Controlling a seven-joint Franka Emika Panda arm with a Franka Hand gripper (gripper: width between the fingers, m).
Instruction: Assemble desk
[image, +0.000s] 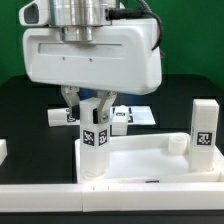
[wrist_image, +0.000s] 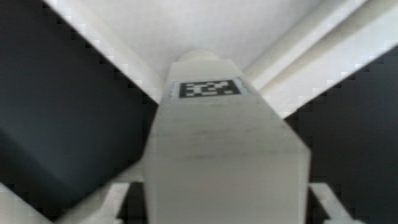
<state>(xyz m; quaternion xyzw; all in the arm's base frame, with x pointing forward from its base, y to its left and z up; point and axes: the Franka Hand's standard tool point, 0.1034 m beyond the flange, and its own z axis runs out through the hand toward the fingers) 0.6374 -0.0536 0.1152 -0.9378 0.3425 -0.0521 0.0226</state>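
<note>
Right now the gripper (image: 90, 112) pinches one white leg (image: 97, 145) near its top, with one finger pressed on each side. The leg stands up straight at the near corner of the desk top (image: 150, 165), on the exterior view's left. Its black-and-white tag (image: 98, 137) faces the camera. In the wrist view the leg (wrist_image: 217, 140) fills the middle, and the fingers (wrist_image: 121, 200) sit snug against its sides. I cannot tell if the foot of the leg is all the way down in the corner hole, because the rim hides it.

A second leg (image: 204, 125) stands by the near right corner of the desk top. A third leg (image: 58, 116) and a fourth leg (image: 122, 122) sit on the black table (image: 20, 100), farther back.

What could go wrong? If the held leg is a bit tilted, turning it could jam it in the hole. If the fingers slip on the smooth plastic, the leg will not turn at all. A hard push could slide the desk top along the table. A wide swing could knock over the second leg.
</note>
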